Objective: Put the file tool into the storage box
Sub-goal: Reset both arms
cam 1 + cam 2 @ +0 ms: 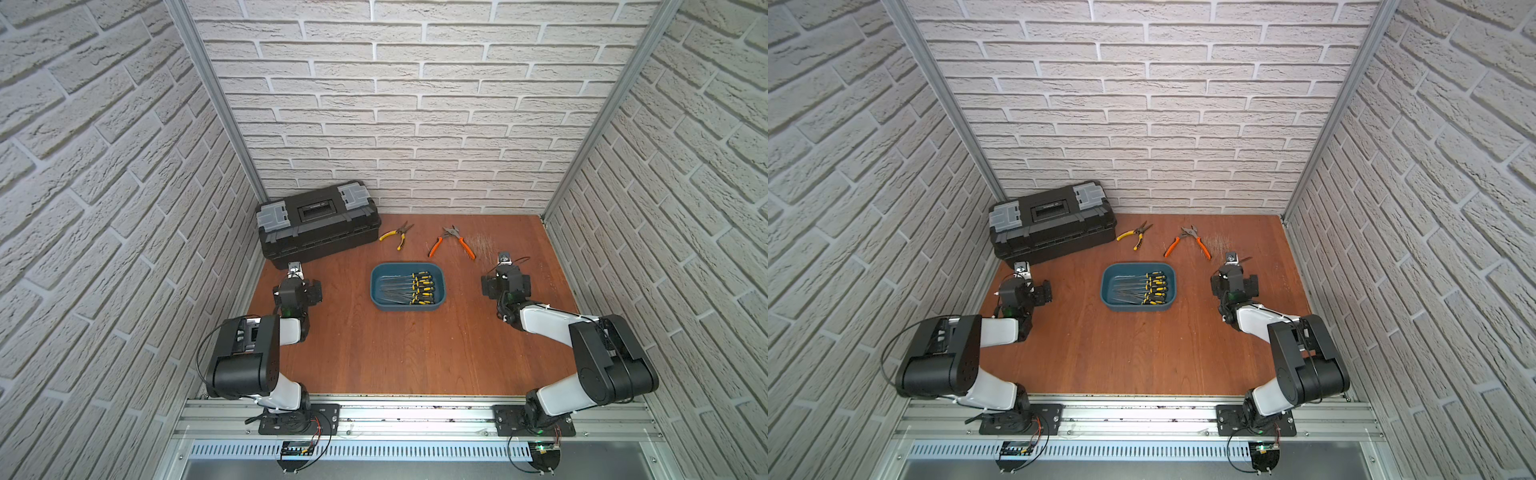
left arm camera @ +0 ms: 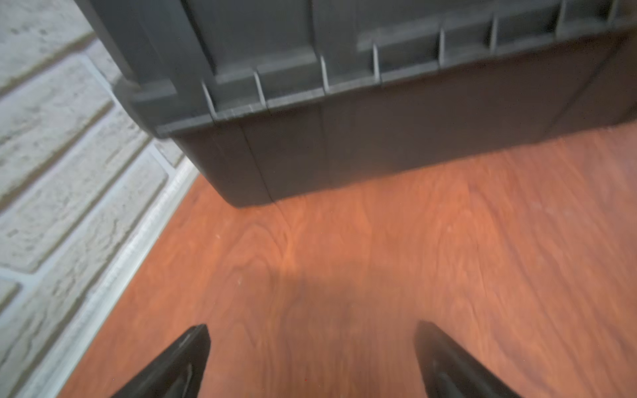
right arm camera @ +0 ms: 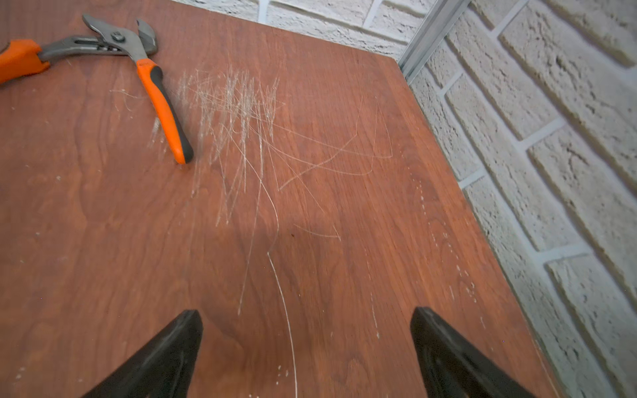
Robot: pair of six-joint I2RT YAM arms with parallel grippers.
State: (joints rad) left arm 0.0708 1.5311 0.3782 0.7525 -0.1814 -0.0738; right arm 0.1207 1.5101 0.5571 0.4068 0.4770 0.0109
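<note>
The storage box point(image 1: 376, 286) point(image 1: 1105, 286), a shallow teal-blue tub, sits mid-table in both top views. Several file tools point(image 1: 422, 286) point(image 1: 1154, 286) with yellow-and-black handles lie side by side inside it. My left gripper point(image 1: 296, 279) point(image 2: 312, 330) hovers left of the box, facing the black toolbox. It is open, and only bare wood shows between its fingers point(image 2: 186, 358). My right gripper point(image 1: 505, 270) point(image 3: 305, 317) hangs right of the box over scratched wood. It is also open and holds nothing.
A black toolbox point(image 1: 318, 220) point(image 2: 344, 103) with grey latches stands at the back left. Yellow-handled pliers point(image 1: 397, 235) and orange-handled pliers point(image 1: 453, 241) point(image 3: 158, 96) lie behind the storage box. Brick walls enclose three sides of the table.
</note>
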